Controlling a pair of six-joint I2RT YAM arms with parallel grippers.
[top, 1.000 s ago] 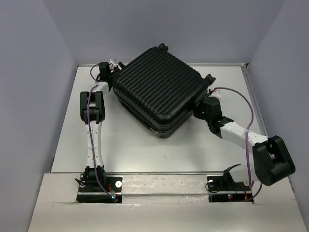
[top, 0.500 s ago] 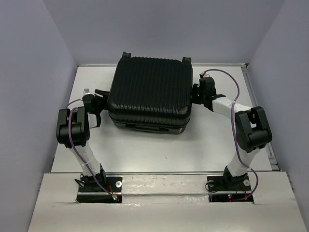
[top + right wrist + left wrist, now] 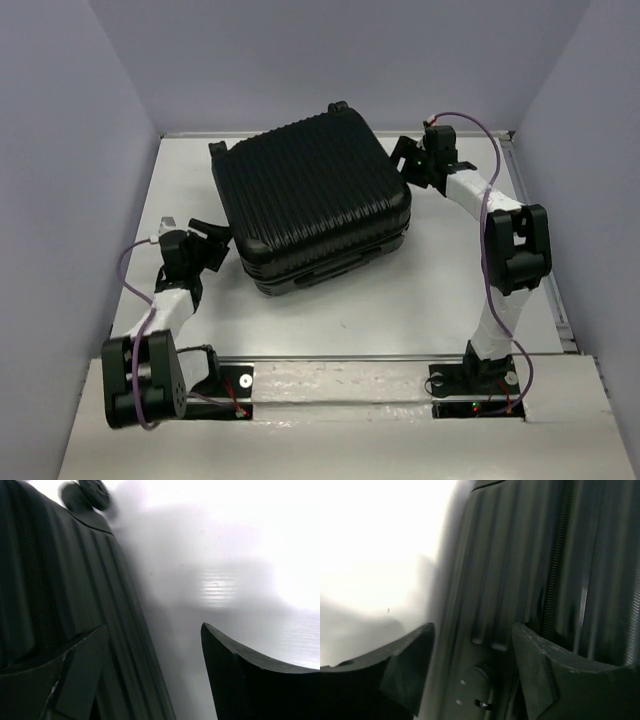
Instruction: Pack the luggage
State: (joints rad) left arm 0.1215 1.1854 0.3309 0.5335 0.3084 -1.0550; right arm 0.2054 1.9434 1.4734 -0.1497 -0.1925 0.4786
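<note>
My left gripper (image 3: 208, 243) sits low at the near-left corner of the luggage (image 3: 310, 200), and my right gripper (image 3: 408, 160) is out at the right side. I judge that I have them on opposite sides so that I can nudge and swing the case flat across the desk (image 3: 400, 290) rather than lift it. Neither gripper is pinching anything.

In the left wrist view my fingers are spread wide and the case's side wall fills the gap between them. One finger lies against or just beside the ribbed wall, but I cannot tell whether it touches.

My right gripper is spread too. One finger is in front of the shell and the other is over bare desk, so it looks more like a flat side push than a grasp.

The luggage is a small black hard-shell suitcase lying on its broad face in the middle of the desk, turned askew to the desk's edges. Its lid is shut and I cannot see any of the lining. Ridges run across the top and down the sides, and the corners are rounded. A zip line (image 3: 559, 555) runs along the seam on my left side. A small black caster wheel (image 3: 93, 492) sticks out at the far end.
</note>
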